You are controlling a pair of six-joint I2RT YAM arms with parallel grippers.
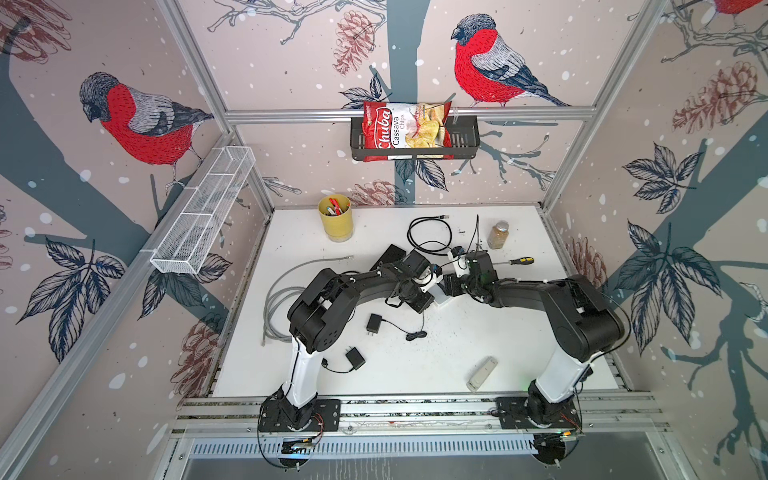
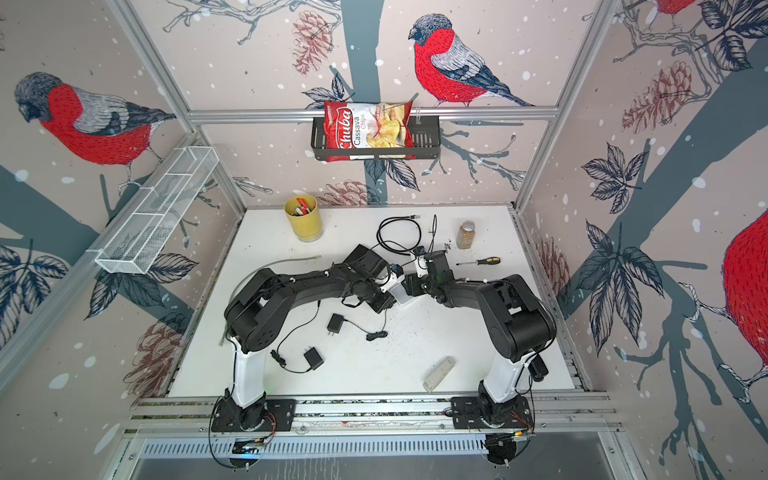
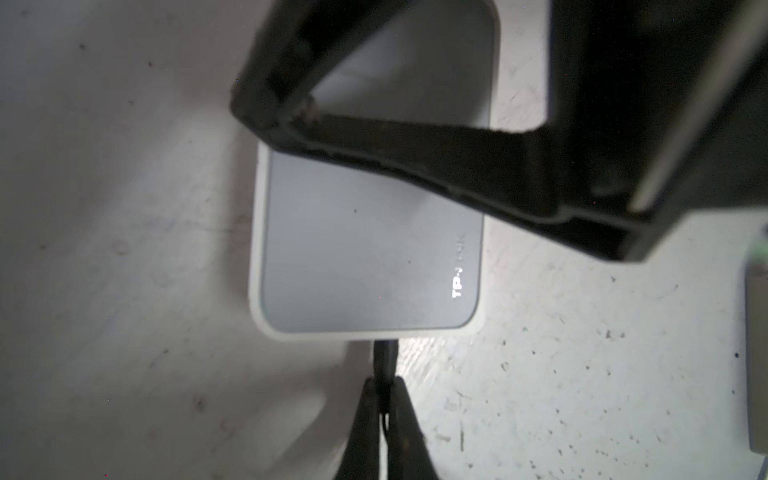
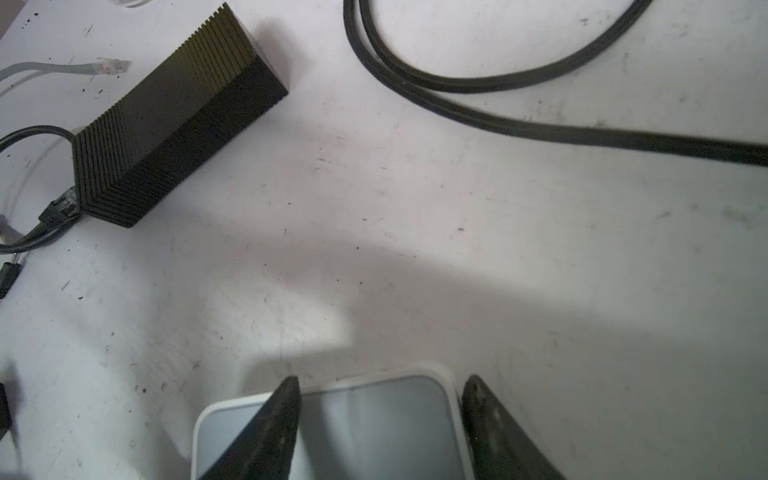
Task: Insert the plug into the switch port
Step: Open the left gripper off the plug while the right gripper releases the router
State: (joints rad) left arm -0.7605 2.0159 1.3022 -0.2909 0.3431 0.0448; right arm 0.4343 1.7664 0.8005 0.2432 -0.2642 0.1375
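Note:
In the left wrist view the white switch (image 3: 365,249), grey on top, lies flat on the table. A black plug (image 3: 384,357) meets its near edge; how deep it sits is hidden. My left gripper (image 3: 385,380) is shut on the plug's cable end. My right gripper (image 4: 380,380) is open over one end of the switch (image 4: 374,428). One of its fingers (image 4: 282,419) is above the top face and its mate stands beside the rim. In both top views the two wrists meet mid-table over the switch (image 1: 441,298) (image 2: 404,297).
A ribbed black power brick (image 4: 174,120) and a looped black cable (image 4: 478,83) lie beyond the switch. A yellow cup (image 1: 336,218), bottle (image 1: 498,235), screwdriver (image 1: 513,262), grey cable coil (image 1: 276,307), two black adapters (image 1: 374,323) and a grey device (image 1: 482,373) lie around.

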